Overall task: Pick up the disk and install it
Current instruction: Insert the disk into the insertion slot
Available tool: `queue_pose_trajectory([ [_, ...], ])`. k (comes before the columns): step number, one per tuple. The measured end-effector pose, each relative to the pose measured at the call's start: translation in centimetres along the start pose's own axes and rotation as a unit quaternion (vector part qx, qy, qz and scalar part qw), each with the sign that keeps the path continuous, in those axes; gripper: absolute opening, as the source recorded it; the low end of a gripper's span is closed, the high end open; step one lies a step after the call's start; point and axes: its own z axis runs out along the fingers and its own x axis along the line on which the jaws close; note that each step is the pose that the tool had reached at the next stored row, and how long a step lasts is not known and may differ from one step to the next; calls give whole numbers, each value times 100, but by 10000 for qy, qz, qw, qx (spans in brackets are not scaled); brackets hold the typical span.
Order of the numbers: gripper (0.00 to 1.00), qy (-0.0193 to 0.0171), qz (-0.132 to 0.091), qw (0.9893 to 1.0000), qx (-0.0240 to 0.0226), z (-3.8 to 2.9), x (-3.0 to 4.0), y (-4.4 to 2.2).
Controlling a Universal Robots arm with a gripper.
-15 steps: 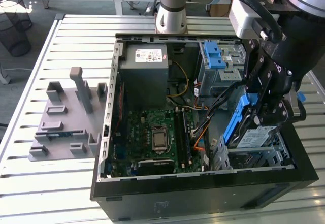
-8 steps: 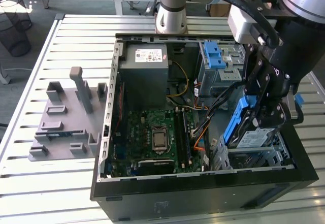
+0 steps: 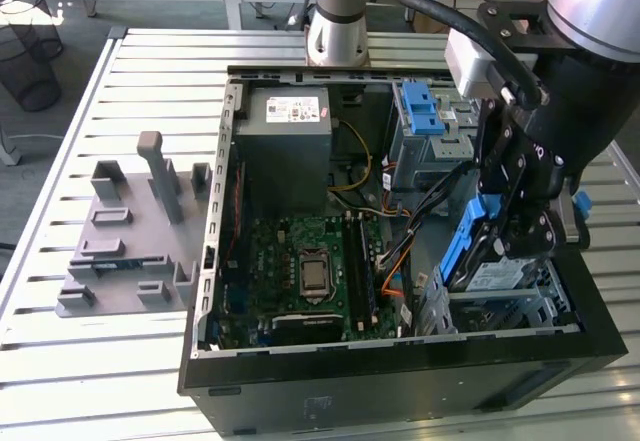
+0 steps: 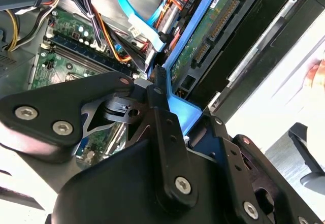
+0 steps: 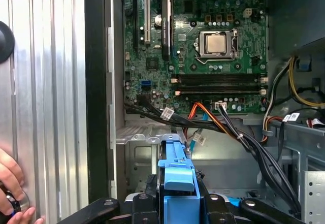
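The disk (image 3: 492, 277), a silver drive framed by blue rails, hangs tilted over the grey metal drive cage (image 3: 525, 309) in the open computer case's near corner, at the exterior view's right. My gripper (image 3: 522, 229) is shut on its upper end. In the second wrist view the black fingers (image 4: 158, 98) clamp the blue rail (image 4: 179, 111), and the disk's green circuit side (image 4: 213, 28) faces the camera. The first wrist view looks down past my gripper (image 5: 177, 199) and the disk's blue rail end (image 5: 176, 176) into the cage (image 5: 144, 155).
The case holds a motherboard (image 3: 310, 261), a grey power-supply box (image 3: 283, 141), an upright blue latch piece (image 3: 425, 121) and loose cables (image 3: 400, 251) beside the cage. A grey fixture plate (image 3: 130, 231) lies on the slatted table. A person's hand (image 5: 9, 183) rests outside the case.
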Motion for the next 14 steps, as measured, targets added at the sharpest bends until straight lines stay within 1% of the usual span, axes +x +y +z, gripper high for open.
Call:
queue_pose_trajectory([
  [4,36,1,0,10000,0,37,-1,0],
  [10,36,1,0,10000,0,40,0,1],
  [11,38,1,0,10000,0,40,0,0],
  [12,44,-1,0,10000,0,42,-1,1],
  [14,44,0,0,10000,0,41,-1,0],
])
